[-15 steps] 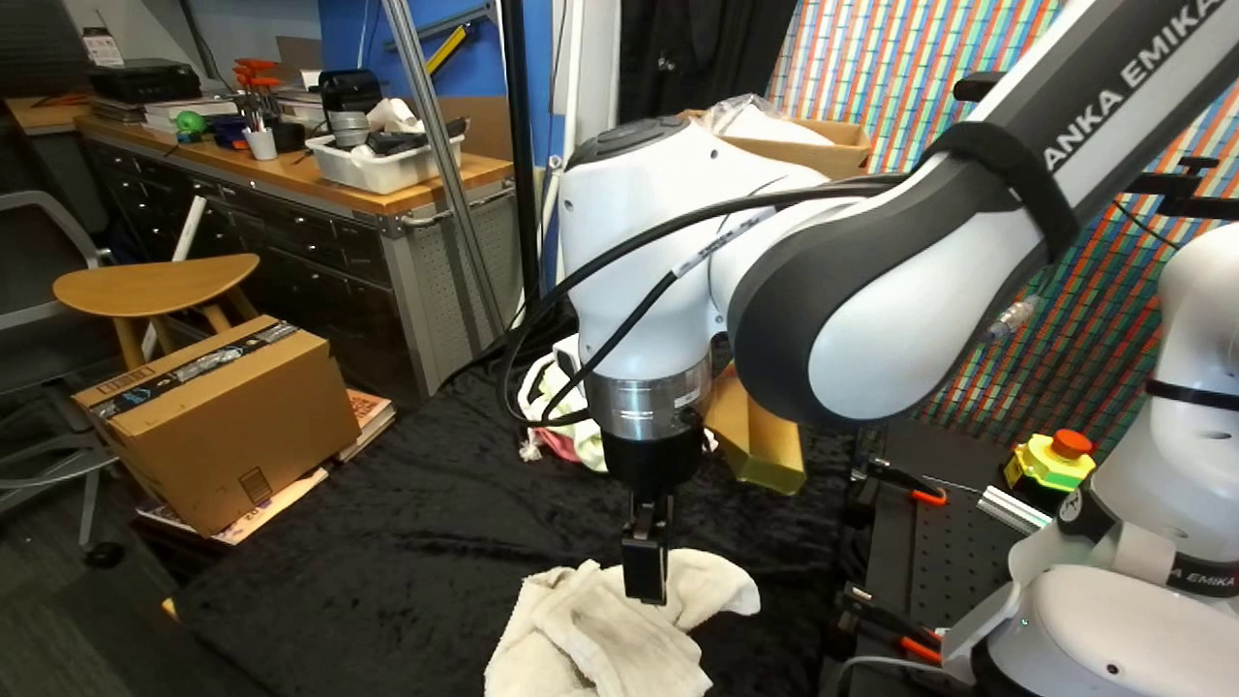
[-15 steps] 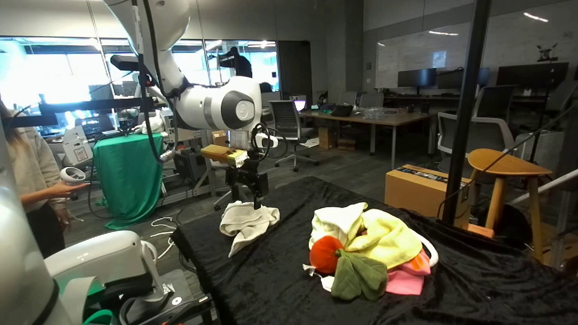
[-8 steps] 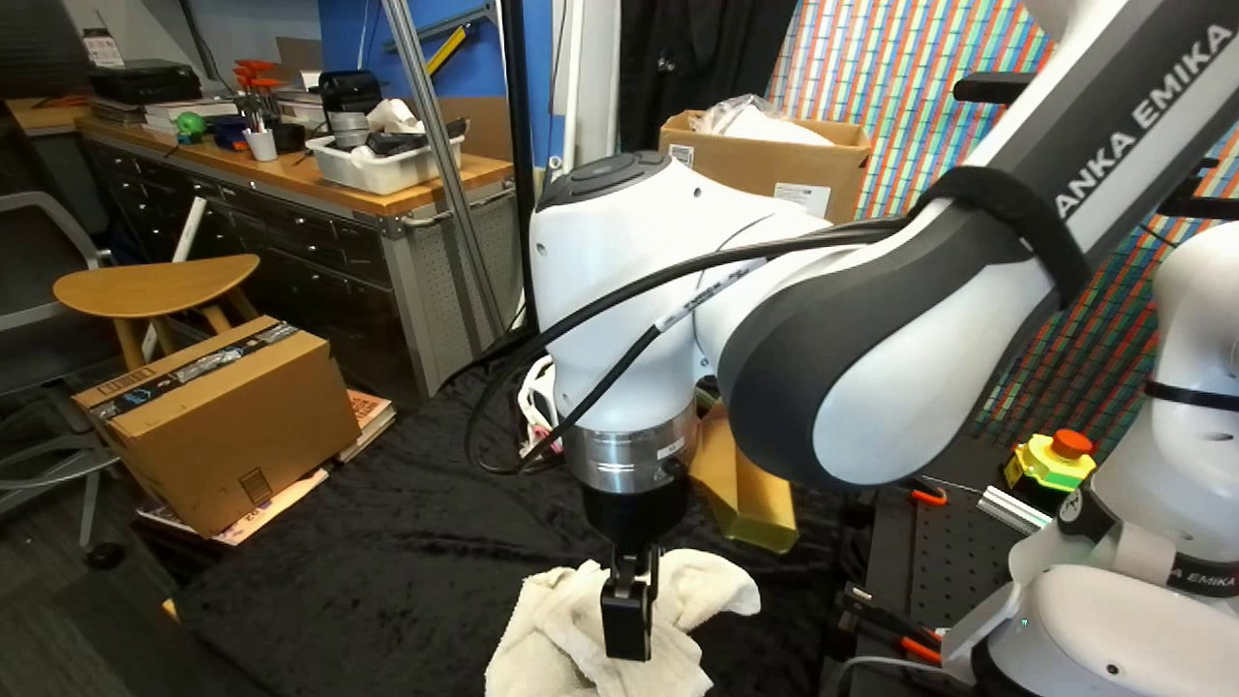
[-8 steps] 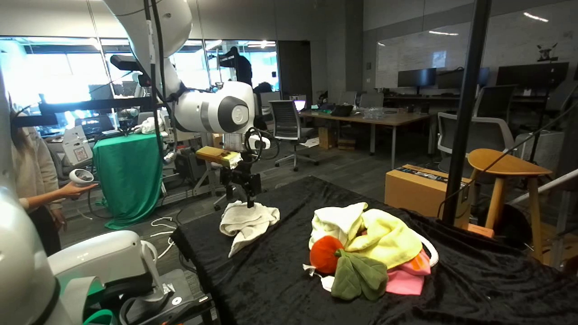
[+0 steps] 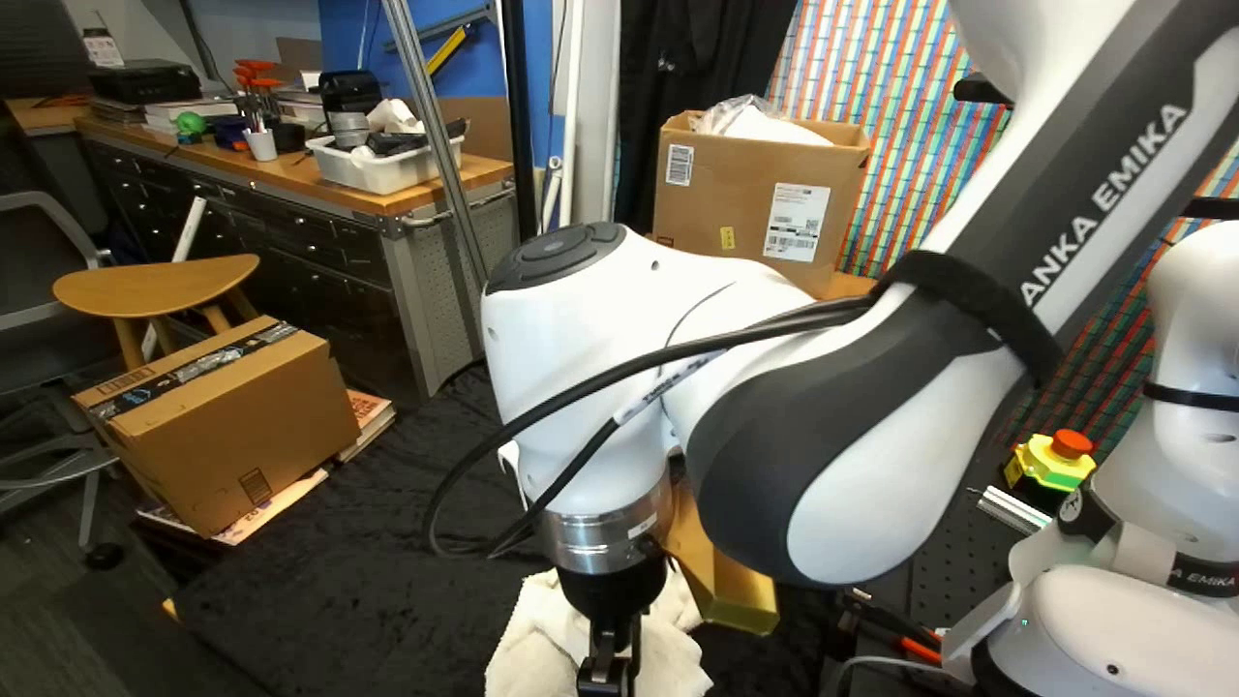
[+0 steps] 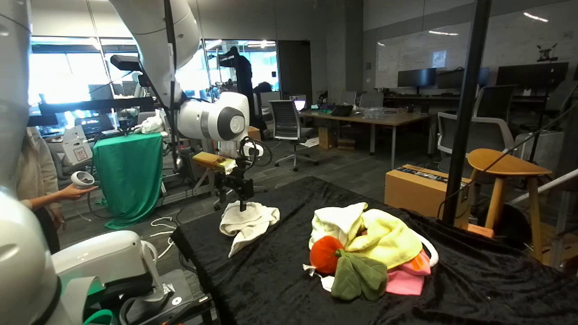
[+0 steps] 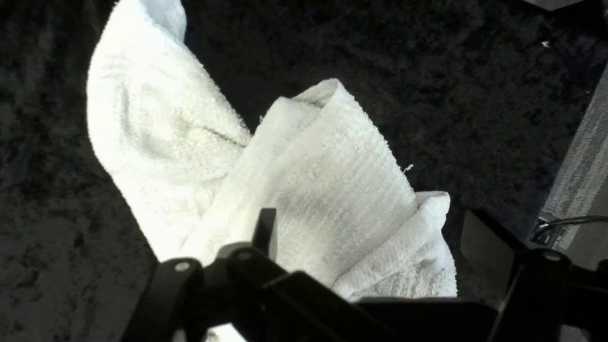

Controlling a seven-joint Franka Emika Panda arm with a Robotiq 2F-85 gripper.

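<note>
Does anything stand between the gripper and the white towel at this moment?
Nothing visible does. In the wrist view, the open gripper faces the white towel directly; touching or not, I can't tell.

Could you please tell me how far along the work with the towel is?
Seemingly under way: the open gripper is over the towel. In hand: nothing; the jaws stand apart, contact unclear. Left, apparently: any grip, as the towel lies loose on the black cloth.

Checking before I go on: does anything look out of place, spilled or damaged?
No spill or damage shows. The white towel near the open fingers looks untidy: crumpled, partly folded over. In an exterior view, the colorful cloth heap is jumbled too.
</note>
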